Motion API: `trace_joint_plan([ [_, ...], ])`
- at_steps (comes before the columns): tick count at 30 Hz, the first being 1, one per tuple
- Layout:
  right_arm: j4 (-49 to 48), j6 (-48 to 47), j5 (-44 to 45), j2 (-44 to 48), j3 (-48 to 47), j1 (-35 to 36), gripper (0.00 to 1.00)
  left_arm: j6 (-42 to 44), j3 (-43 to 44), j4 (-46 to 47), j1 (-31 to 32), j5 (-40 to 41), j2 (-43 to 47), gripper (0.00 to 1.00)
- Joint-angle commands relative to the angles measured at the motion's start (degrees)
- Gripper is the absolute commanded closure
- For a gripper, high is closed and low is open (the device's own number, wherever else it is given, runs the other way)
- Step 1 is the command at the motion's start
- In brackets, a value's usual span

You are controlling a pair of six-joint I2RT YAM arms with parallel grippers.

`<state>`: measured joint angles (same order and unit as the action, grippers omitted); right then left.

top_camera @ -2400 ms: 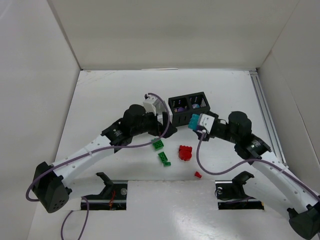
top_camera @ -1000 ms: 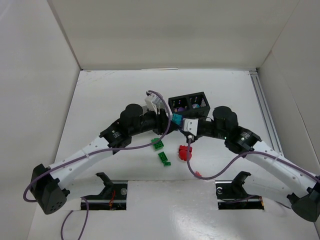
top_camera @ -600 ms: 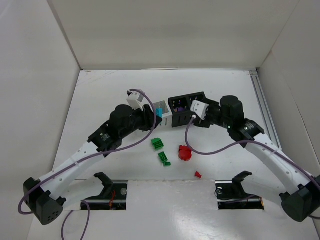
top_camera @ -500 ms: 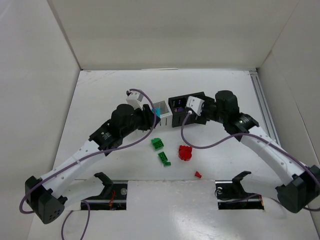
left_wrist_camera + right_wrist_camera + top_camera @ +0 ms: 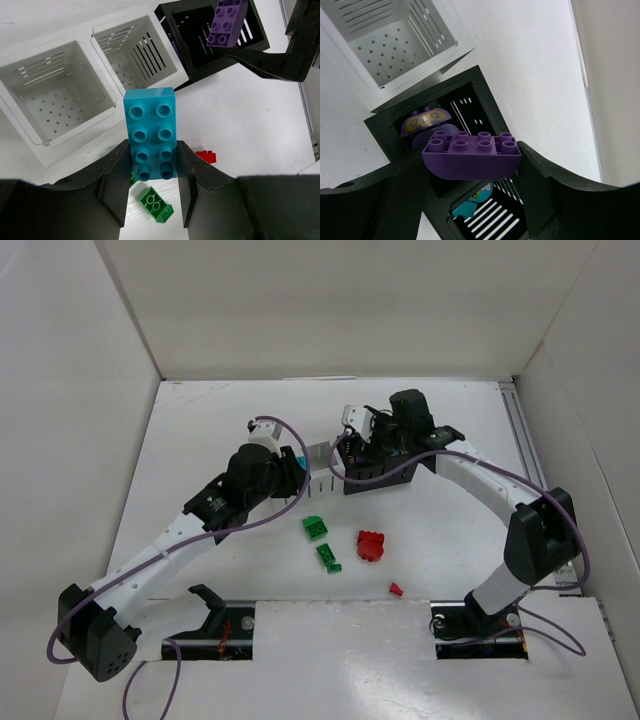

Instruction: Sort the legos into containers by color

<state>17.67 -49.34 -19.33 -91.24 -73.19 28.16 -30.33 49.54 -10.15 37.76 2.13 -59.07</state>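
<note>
Left gripper (image 5: 152,172), stretched toward the far white bin (image 5: 30,100), clamps a teal brick (image 5: 151,130); right gripper (image 5: 470,167) grips a purple brick (image 5: 470,156) over the black bin (image 5: 385,116).

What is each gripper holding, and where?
Left gripper pinches the teal brick by its long sides, near one end. Right gripper clamps the purple brick by its ends.
</note>
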Motion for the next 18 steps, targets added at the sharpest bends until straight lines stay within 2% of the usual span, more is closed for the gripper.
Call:
trace_joint_plan([
  [1,-2.3,0.8,-3.5,-0.5,-3.5,-0.4,0.33,-0.3,2.5,0.6,-0.3,1.8,1.5,0.96],
  [6,-2.3,2.1,-3.0,0.8,-4.0,-0.4,0.23,-0.3,3.0,0.6,-0.3,1.8,1.0,0.95],
  [7,-2.3,2.1,-2.4,1.4,-4.0,-0.4,0.16,-0.3,3.0,0.6,-0.3,1.3,1.0,0.95],
  [12,-1.2,2.1,-1.2,5.7,-2.8,-1.6,0.04,1.1,5.3,2.4,-0.3,-1.2,-0.3,0.92],
  [16,0.3,6.2,3.0,12.7,-0.3,-4.2,0.02,4.7,8.0,5.7,-0.3,-5.5,-5.2,0.88],
  [18,2.0,9.6,10.3,16.3,1.5,-6.1,0.02,6.0,9.7,5.7,-0.3,-6.4,-8.0,0.87],
])
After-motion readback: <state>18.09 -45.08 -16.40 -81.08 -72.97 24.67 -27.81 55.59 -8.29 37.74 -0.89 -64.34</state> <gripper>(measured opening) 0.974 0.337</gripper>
